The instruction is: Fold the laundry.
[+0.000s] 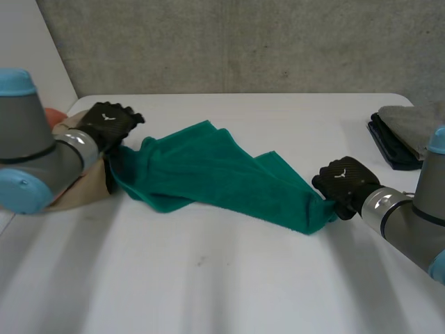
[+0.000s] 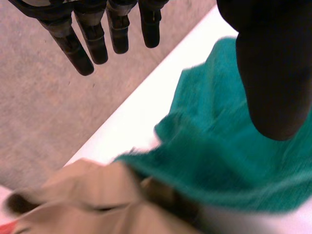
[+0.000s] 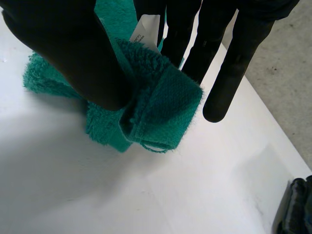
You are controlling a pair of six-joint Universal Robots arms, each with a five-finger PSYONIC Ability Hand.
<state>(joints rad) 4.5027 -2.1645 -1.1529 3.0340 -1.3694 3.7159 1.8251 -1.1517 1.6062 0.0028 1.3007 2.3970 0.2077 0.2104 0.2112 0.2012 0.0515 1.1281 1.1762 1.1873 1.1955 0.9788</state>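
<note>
Counted: two hands, one green towel, one beige cloth, one orange cloth, one dark folded stack.

Nearest, toward the right edge of the tabletop [image 1: 222, 278]: right hand [image 1: 345, 182], clamped on a corner of the green towel [image 1: 208, 174]. Thumb pressing the hemmed corner against straight fingers [image 3: 224, 73], with a white label [image 3: 138, 34] just beside them.

From that corner, stretched in loose folds across the middle of the tabletop toward its left edge.

At the left edge: beige cloth [image 1: 80, 191], crumpled, touching the towel's end.

Over that end: left hand [image 1: 108, 124], wide, fingers straight and well clear of the thumb, gripping nothing, towel beneath the palm.

Farthest, at the far right edge: dark folded stack [image 1: 403, 136], grey piece on top, well apart from the towel.
</note>
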